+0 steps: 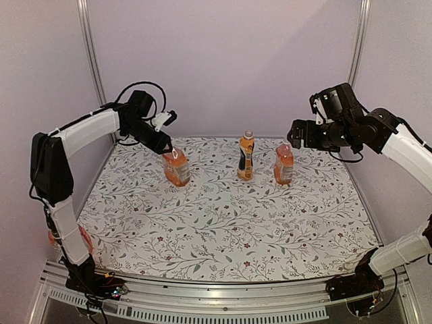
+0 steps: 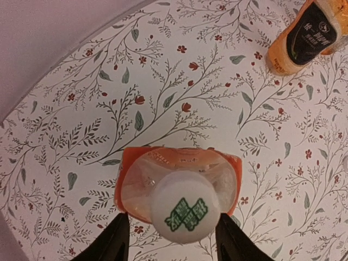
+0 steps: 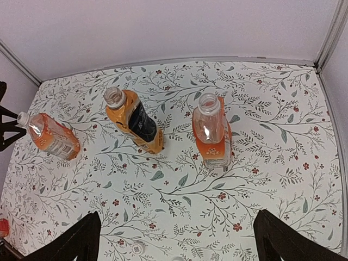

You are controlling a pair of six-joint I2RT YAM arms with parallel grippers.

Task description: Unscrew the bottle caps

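Left gripper [image 2: 172,228] fingers [image 2: 111,244] sit close either side of the white cap [image 2: 186,213] on the far-left squat bottle [image 2: 141,179], which has an orange label. Can't tell if they're actually pinching it. Right gripper [image 3: 178,213] is spread wide with nothing in it, up by the far-right bottle [image 3: 211,130]. That one and the slim middle bottle [image 3: 136,122] stand open-mouthed.

Three bottles stand in a row across the far part of the flowered table [image 1: 223,223]: the left squat bottle [image 1: 177,169], the slim bottle [image 1: 246,158] and the right squat bottle [image 1: 284,165]. The left gripper [image 1: 169,146] sits at the left squat bottle's top, and the right gripper [image 1: 294,135] hangs just above the right squat bottle.
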